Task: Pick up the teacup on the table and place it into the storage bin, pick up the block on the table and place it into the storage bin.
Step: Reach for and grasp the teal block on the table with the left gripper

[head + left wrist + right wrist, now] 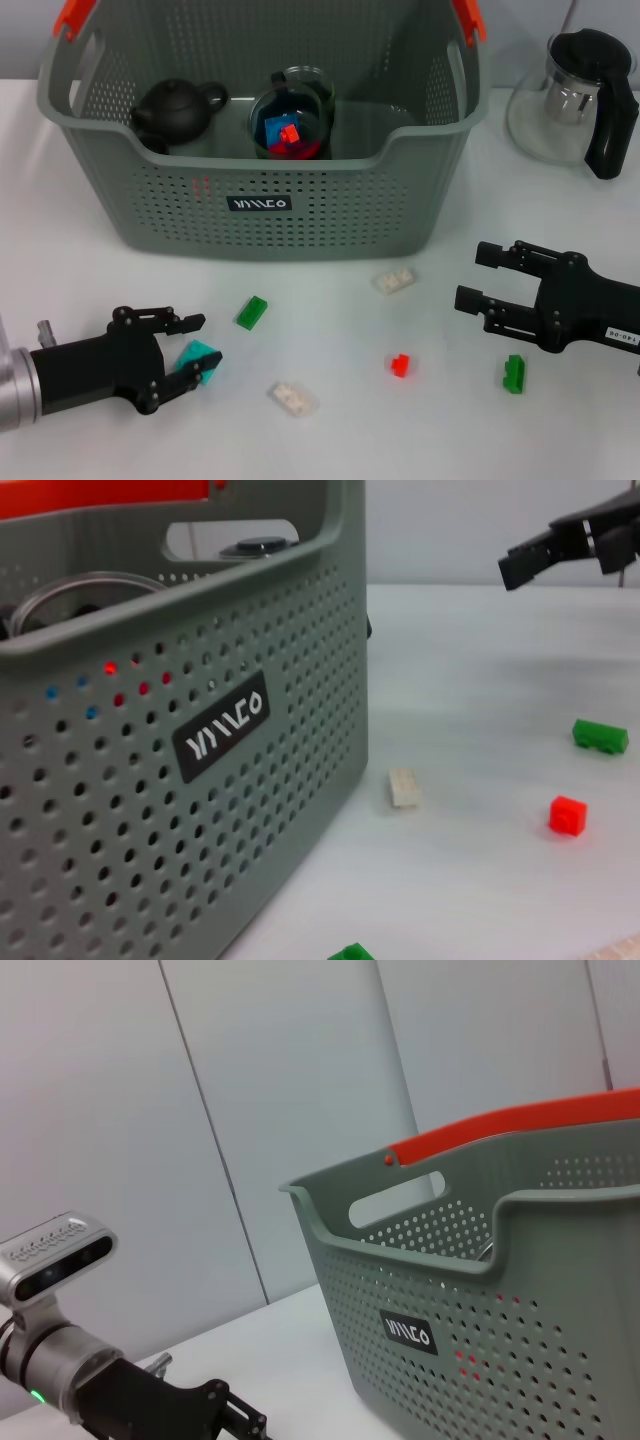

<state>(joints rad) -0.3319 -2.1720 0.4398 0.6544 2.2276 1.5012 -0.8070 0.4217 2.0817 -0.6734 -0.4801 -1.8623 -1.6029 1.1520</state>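
sitting on a white tabletop (330,330), the storage bin (300,215) already holds a glass teacup (291,115) with blocks in it and a black teapot (178,108). left gripper (190,350), in front of the bin toward its left corner, jaws pinching a teal block (198,360). right gripper (480,278), in front of the bin's right corner, jaws spread, empty. loose blocks lie scattered in front of the bin. glass kettle (575,95) right of the bin. pale panelled wall (250,1110) behind.
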